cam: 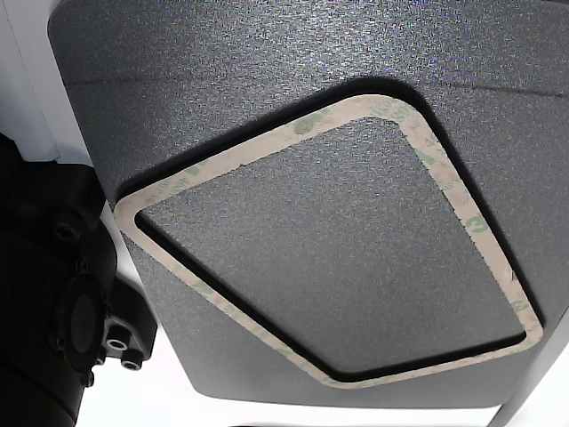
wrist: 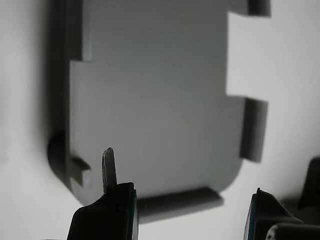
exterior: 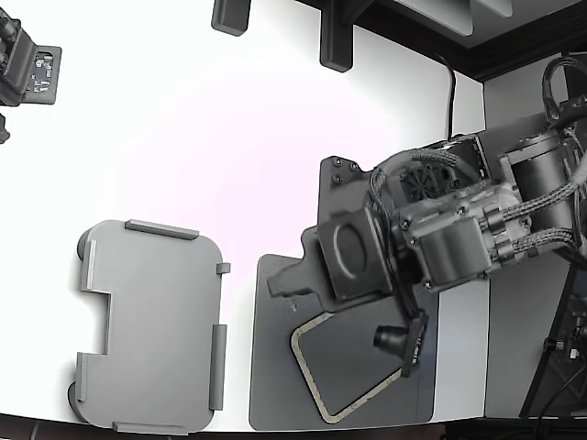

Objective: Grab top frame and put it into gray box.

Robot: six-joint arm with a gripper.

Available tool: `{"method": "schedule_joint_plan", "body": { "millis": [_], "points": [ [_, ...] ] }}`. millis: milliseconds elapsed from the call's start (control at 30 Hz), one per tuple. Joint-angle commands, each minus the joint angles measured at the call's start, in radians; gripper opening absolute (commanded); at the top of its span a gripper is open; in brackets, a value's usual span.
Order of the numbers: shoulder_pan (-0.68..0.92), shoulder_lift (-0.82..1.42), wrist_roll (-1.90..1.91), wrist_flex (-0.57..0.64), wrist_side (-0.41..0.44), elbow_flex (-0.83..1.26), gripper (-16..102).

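Top frame (exterior: 353, 371) lying on the dark mat (exterior: 275, 385), casting a shadow; the claw (wrist: 187, 205), jaws seemingly parted, does not grip it; carry it level to the gray box (exterior: 151, 325) on the bench (exterior: 183, 137).

The arm's tool head (exterior: 431, 238) hangs over the dark gray mat (exterior: 275, 367). Just below it the top frame (exterior: 316, 385) is seen – tilted. The gray box (exterior: 151, 325) lies well apart, toward the exterior view's left, on the white table (exterior: 229, 119).
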State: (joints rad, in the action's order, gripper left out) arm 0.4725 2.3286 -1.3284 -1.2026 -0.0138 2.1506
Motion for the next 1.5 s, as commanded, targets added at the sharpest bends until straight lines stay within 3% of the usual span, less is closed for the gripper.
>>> {"method": "schedule_joint_plan", "body": {
  "millis": [0,133,267,467,633,967,1367,1467],
  "points": [
    [0.034,-0.051,-0.170,-0.086,-0.028,-0.087,90],
    [0.118,-0.124,-0.354,-0.207,-0.014,-0.163,99],
    [0.198,-0.153,-0.485,-0.253,-0.009,-0.198,87],
    [0.339,-0.216,-0.604,-0.302,0.012,-0.212,84],
    [0.462,-0.288,-0.606,-0.285,0.021,-0.209,100],
    [0.726,-0.318,-0.658,-0.281,0.110,-0.106,100],
    [0.844,-0.434,-0.603,-0.252,0.066,-0.164,94],
    [0.874,-0.480,-0.609,-0.252,0.060,-0.192,98]
  ]
}}
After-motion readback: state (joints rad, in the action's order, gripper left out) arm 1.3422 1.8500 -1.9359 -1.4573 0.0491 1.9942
